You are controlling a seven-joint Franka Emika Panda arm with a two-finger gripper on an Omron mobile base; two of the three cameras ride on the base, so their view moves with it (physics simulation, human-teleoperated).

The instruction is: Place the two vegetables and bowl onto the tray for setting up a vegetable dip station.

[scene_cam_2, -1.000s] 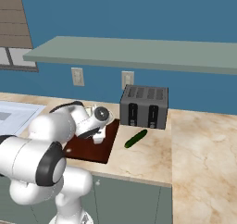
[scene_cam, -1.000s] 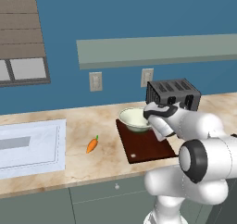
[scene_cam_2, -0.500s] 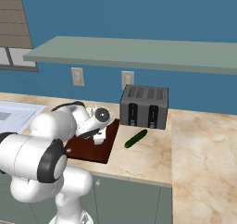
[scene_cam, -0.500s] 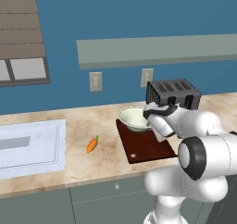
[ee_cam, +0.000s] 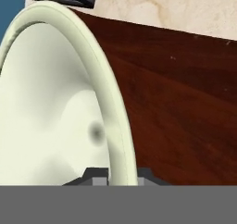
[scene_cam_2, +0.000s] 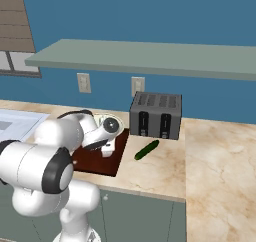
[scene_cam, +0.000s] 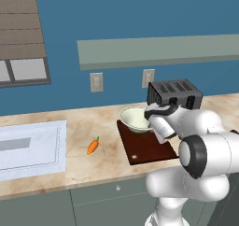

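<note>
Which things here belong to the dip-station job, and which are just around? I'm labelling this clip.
Job: bowl, held at its rim by the hand; tray; carrot; cucumber.
Around: toaster, sink area, wall outlets, shelf.

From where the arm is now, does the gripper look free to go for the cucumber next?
Probably not yet. The gripper is shut on the rim of the bowl over the tray. Once it lets go, the cucumber lies in the open on the counter beside the tray, nothing over it.

White rounded arm [scene_cam: 200, 141], dark joints
</note>
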